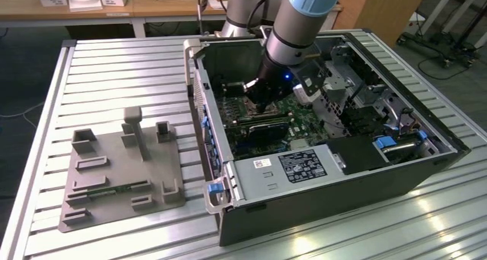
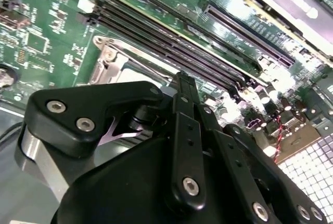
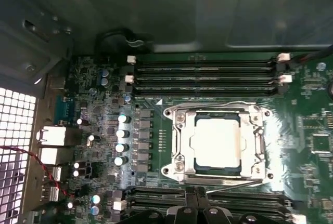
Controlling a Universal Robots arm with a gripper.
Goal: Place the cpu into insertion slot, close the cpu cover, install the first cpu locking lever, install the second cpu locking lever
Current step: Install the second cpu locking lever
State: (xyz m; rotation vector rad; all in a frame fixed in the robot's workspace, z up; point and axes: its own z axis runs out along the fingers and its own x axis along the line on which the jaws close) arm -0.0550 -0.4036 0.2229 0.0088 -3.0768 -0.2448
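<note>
Silver-grey metal is gleaming up at me from the cpu (image 3: 217,142), which is already sitting flat in the insertion slot (image 3: 179,146) on the green motherboard (image 3: 307,125). The cpu cover (image 3: 253,125) is lying closed over it, its frame ringing the chip's edges, so I am judging the first two steps done. A thin wire locking lever (image 3: 229,182) is running along the near edge of the socket, and another is tracing the far edge by the memory slots (image 3: 203,78); whether either is latched, I cannot tell.

I am holding the claw (image 3: 195,203) just above that near edge, its dark fingers pressed together with nothing pinched between them.

In the first wrist view I am getting the whole socket straight on. The second wrist view is giving me the claw's linkage (image 2: 184,130) close up, hiding most of the socket. The exterior view is placing the arm (image 1: 297,26) reaching down inside the open computer case (image 1: 320,174), with a grey fixture tray (image 1: 122,169) lying beside it on the slatted desk (image 1: 114,72).
</note>
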